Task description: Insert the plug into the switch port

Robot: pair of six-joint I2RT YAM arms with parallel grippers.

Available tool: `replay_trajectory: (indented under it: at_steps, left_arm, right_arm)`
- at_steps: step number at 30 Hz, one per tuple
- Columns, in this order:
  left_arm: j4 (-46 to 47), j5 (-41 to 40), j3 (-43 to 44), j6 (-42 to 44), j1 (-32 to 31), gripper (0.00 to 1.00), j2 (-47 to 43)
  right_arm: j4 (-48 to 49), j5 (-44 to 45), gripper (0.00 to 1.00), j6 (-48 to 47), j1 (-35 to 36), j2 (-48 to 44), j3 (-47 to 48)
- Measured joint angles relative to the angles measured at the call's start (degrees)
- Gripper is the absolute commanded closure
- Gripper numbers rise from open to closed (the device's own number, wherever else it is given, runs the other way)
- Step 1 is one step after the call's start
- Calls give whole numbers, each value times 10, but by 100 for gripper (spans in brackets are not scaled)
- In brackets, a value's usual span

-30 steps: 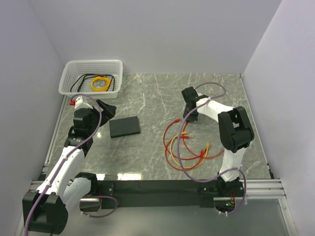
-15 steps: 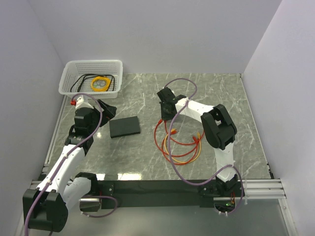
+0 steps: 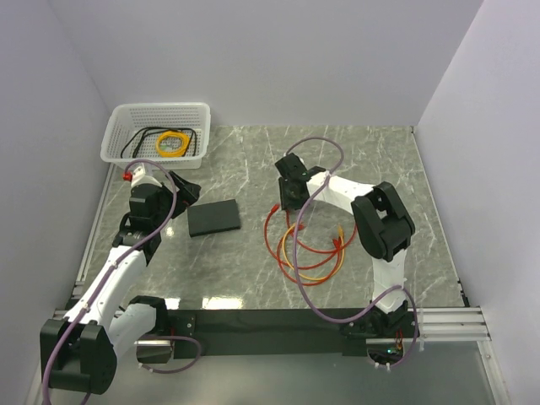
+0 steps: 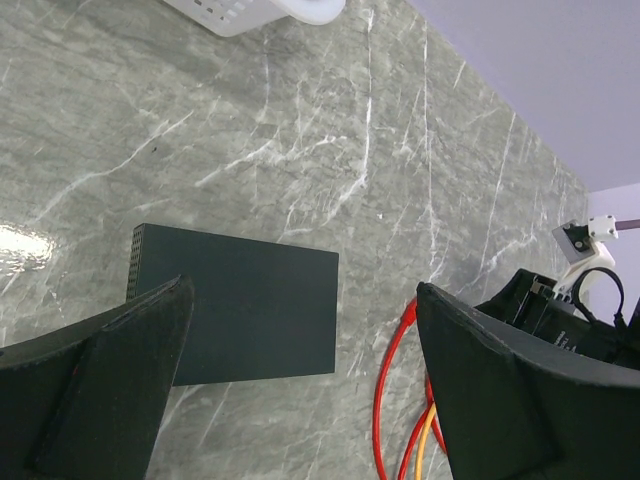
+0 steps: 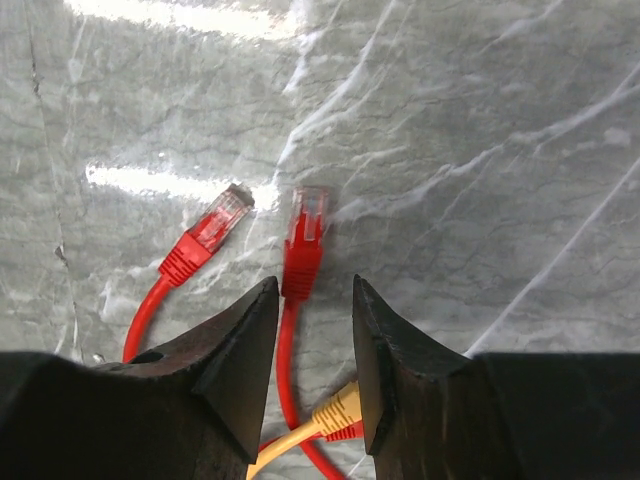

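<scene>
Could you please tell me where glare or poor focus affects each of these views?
Top external view: even, soft light, with a faint sheen on the marble table near its front edge. Left wrist view: one bright patch on the marble left of the black switch box. Right wrist view: white glare streaks above the two red plugs, both sharp.

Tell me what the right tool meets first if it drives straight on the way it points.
Most likely the red-booted plug with the clear tip, lying right ahead of the right tool, in line with its gap, on the grey marble table. Height above it is unclear.
</scene>
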Motion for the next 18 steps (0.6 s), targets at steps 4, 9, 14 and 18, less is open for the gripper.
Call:
replay_trajectory:
  at_steps: [4, 9, 14, 18]
  left_arm:
    - [-1, 0, 0, 0, 0, 1, -2]
    - [-1, 0, 0, 0, 0, 1, -2]
    - [-1, 0, 0, 0, 0, 1, -3]
    - [-1, 0, 0, 0, 0, 1, -5]
  right_arm:
    - [-3, 3, 58, 1, 11, 0, 0]
    - [-9, 9, 65, 4, 24, 3, 0]
    - [-14, 21, 66, 13, 26, 9, 0]
    - [-16, 32, 68, 21, 26, 9, 0]
